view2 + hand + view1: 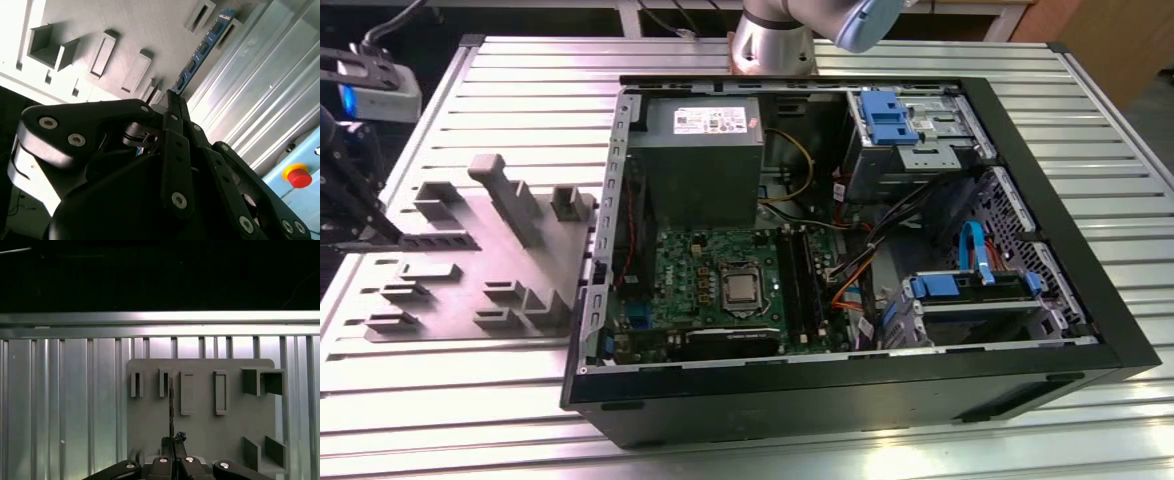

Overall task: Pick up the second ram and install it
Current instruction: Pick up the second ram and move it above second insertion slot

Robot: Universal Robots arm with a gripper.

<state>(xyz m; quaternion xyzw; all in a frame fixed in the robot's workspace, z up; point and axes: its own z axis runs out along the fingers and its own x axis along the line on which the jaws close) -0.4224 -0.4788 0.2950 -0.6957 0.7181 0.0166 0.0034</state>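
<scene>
**Item:** second ram, a long thin blue-green memory stick with a row of dark chips (202, 50).
**Location:** over the grey plastic fixture plate with raised slotted blocks (454, 290). It reaches out from the gripper (174, 97) along the plate's row of narrow slots. Whether its far end touches a slot cannot be told.

**Fingers:** closed on the near end of the stick, pinching its flat faces.

**Other items:** ribbed metal worktop (454, 420); open black computer case (854, 400), just beside the plate on the exterior view's right; green motherboard (707, 290) inside the case.

**Hazards (judged):**
- The hold is at one end only, so the long free length could swing or slip in the fingers.
- A tilted stick could knock a fixture block or the case rim.
- A tilted stick would also meet its socket askew.

**Views compared:**
- The second wrist view gives the stick's face and chips, and a red button (300, 176) beyond the plate.
- The first wrist view gives the stick edge-on, a thin dark line between two slots.
- The exterior view adds the case and the board.
</scene>
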